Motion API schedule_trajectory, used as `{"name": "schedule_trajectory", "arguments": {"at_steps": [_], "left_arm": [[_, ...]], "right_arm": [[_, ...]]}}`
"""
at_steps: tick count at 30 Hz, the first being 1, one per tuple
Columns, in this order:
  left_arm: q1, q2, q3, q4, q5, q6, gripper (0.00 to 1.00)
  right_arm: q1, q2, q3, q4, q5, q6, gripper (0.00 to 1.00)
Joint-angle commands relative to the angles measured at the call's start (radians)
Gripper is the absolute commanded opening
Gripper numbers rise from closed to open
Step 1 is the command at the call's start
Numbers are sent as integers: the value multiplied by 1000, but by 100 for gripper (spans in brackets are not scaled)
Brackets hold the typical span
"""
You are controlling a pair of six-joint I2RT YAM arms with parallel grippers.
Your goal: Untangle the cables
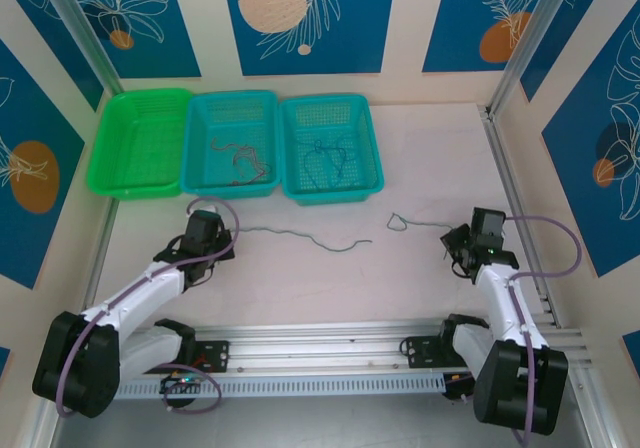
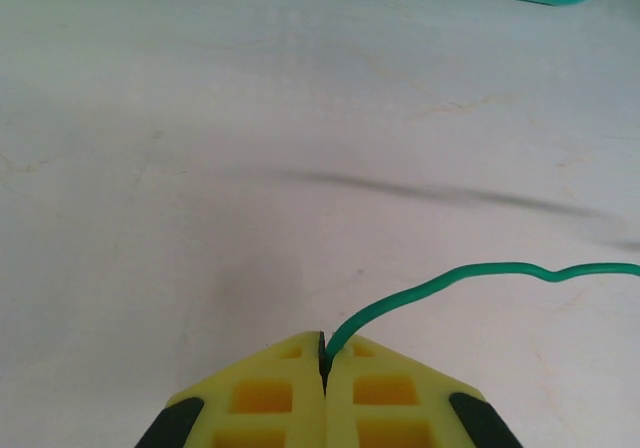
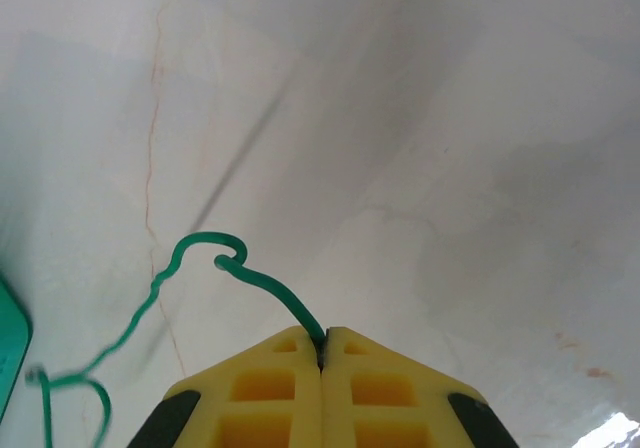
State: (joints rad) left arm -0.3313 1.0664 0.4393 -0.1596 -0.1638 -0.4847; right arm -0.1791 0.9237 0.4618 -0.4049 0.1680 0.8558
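Note:
A thin green cable [image 1: 305,236] lies in waves across the table's middle. My left gripper [image 1: 228,234] is shut on its left end; in the left wrist view the cable [image 2: 480,268] leaves the pinched yellow fingertips [image 2: 324,340] and curves right. My right gripper [image 1: 453,236] is shut on a green cable [image 1: 415,226] that ends in a small loop toward the middle. In the right wrist view that cable [image 3: 270,288] rises from the shut gripper [image 3: 322,336] and hooks left. I cannot tell if the two green stretches join. More cables lie tangled in the baskets: reddish ones [image 1: 245,163] and dark bluish ones [image 1: 328,160].
Three baskets stand in a row at the back: a bright green one [image 1: 140,183], a teal middle one [image 1: 232,103] and a teal right one [image 1: 330,196]. A metal rail [image 1: 320,346] runs along the near edge between the arm bases. Walls close in on both sides.

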Motion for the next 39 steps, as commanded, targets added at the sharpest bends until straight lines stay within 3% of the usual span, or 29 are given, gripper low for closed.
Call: {"name": "schedule_trajectory", "arguments": {"at_steps": [1,3,5,10,16,24,34,39], "left_arm": [[8,-39,-20,111,220,61,0],[4,-74,-18,194,389,74,0],[-4,-111,9,213,486,88,0],[-11,-223,122,131,563,153,0],[-10,-286,299,22,356,131,0],[49,-144,628,-121,-108,79,0],[388,201,955,-157,-87,-103,0],[571,341,1068,-231,-77,-291,0]], "right_arm": [[98,-10,3,17,-80,-36,0],[205,-6,30,-5,-16,-70,0],[286,0,54,-34,45,-84,0],[335,-3,81,-65,76,-77,0],[337,0,89,-84,102,-79,0],[339,-4,70,-72,52,-68,0],[345,-4,80,-75,40,-48,0],[346,4,93,-70,42,-51,0]]}}
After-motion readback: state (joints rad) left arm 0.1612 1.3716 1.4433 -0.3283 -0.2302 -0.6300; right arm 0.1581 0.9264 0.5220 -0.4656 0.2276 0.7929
